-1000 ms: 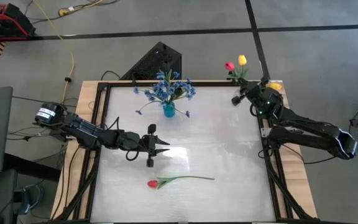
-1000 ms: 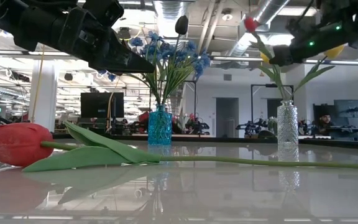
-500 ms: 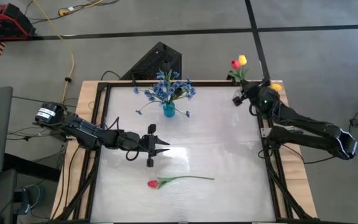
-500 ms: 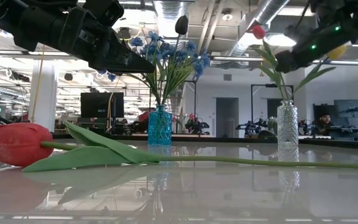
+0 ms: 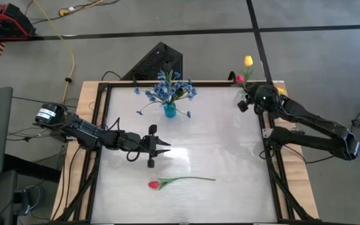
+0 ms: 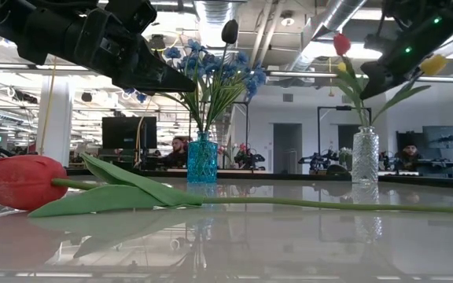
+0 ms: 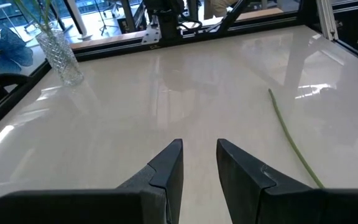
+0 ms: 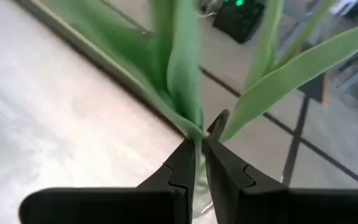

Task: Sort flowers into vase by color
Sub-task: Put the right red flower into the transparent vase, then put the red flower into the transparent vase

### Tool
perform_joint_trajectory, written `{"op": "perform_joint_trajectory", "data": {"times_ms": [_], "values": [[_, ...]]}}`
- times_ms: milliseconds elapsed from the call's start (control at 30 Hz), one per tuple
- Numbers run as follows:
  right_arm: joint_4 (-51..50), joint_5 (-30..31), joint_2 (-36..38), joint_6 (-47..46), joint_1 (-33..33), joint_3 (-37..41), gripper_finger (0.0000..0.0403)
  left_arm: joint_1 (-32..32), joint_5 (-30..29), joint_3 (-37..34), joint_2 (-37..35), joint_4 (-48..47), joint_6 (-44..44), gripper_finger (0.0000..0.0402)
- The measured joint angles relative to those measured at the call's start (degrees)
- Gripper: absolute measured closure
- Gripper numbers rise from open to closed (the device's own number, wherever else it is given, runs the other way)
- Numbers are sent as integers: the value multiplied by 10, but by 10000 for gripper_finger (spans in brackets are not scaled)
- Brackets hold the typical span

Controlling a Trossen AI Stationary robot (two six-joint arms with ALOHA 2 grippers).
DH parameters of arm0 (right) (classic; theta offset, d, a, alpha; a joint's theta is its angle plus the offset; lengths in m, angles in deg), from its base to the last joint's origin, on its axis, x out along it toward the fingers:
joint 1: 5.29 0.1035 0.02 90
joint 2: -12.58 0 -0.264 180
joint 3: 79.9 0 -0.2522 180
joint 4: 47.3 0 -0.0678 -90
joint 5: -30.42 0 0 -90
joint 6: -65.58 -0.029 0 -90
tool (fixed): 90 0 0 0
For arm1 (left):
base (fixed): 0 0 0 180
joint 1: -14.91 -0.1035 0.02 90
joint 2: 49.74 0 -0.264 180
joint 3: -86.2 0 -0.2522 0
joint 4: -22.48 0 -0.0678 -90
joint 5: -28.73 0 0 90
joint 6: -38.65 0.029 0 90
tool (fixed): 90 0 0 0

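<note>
Right gripper (image 8: 199, 155) swung red tulip (image 6: 342, 44) upright above clear vase (image 6: 365, 156).

Two red tulips (image 5: 154, 185), two yellow tulips (image 5: 248, 60), two vases (image 6: 202, 158).

From my overhead feed the white table (image 5: 186, 137) sits in a black frame on a wooden base, on a grey concrete floor (image 5: 317, 56) crossed by dark seam lines. A yellow cable (image 5: 72, 56) runs across the floor toward a red box (image 5: 4, 22) at the far left corner, and a black wedge-shaped case (image 5: 158, 62) stands just beyond the table's far edge. On my low feed I see an open office behind: exposed ceiling ducts (image 6: 333, 23), a white column (image 6: 53, 126), a dark monitor (image 6: 128, 134), and seated people (image 6: 181, 148) at desks.
</note>
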Motion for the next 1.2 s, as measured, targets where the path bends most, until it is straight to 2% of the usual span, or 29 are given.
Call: {"op": "perform_joint_trajectory", "data": {"times_ms": [367,800,1033,1200], "values": [[-102,-28,-50,-17,0,-53,336,0,2,0,0,1,-1,315],[-269,-35,-145,-7,0,-186,336,0,2,0,0,-2,-2,315],[-320,-110,-168,4,5,-247,336,0,2,0,0,-3,-2,315],[-334,-195,-173,-14,44,-285,336,0,2,0,0,-4,-2,315]]}}
